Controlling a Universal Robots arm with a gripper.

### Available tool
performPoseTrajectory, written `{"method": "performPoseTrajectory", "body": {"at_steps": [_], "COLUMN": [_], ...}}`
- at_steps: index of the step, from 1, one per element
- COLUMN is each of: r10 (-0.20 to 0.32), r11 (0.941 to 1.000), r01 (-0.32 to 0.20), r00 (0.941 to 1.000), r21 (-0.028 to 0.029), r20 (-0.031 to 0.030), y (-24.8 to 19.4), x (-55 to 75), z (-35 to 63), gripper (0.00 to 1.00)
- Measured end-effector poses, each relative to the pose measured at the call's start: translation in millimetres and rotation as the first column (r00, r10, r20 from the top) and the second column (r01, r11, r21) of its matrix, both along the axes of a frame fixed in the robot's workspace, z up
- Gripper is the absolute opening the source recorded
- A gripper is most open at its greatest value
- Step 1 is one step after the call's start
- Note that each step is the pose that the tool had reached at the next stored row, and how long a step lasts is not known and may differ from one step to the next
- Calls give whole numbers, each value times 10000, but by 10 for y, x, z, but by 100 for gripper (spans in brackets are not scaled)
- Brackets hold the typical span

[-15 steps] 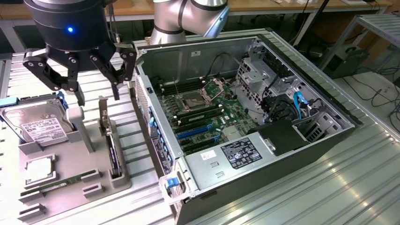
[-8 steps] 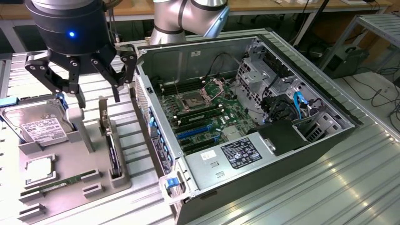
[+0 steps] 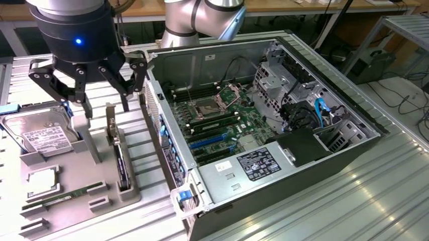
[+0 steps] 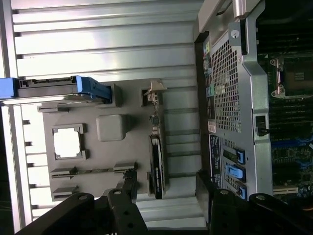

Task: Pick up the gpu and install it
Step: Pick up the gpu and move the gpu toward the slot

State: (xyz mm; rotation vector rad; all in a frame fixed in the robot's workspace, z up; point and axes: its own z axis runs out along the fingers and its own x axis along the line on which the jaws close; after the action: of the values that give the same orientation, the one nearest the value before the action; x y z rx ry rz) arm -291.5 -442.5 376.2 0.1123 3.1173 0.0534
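The gpu [image 3: 119, 159] stands on its edge in a slot of the grey holder tray [image 3: 84, 173], its silver bracket [image 3: 110, 125] at the far end. My gripper [image 3: 106, 110] hangs well above the card, toward its other end, open, with one finger on either side of the card's line and nothing between them. In the wrist view the gpu [image 4: 156, 156] appears dark and edge-on on the tray [image 4: 132, 147]. The black fingers [image 4: 128, 188] straddle its near end, and the gripper [image 4: 166, 193] is still clear of the card.
On the tray also lie a hard drive [image 3: 41, 134] in a blue carrier, a CPU [image 3: 42, 179] and a RAM stick [image 3: 62, 197]. The open computer case [image 3: 201, 65] lies at the exterior view's right, its motherboard [image 3: 221, 125] and blue slots [image 3: 206, 140] exposed. The case wall [image 4: 227, 88] is close beside the gpu.
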Motion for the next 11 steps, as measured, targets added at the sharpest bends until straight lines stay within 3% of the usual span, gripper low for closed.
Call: {"method": "performPoseTrajectory", "body": {"at_steps": [11], "r10": [-1], "r11": [10000], "r01": [1], "r00": [10000], "r21": [0], "r20": [-30], "y": [-31], "x": [0], "z": [-87], "gripper": [60]}}
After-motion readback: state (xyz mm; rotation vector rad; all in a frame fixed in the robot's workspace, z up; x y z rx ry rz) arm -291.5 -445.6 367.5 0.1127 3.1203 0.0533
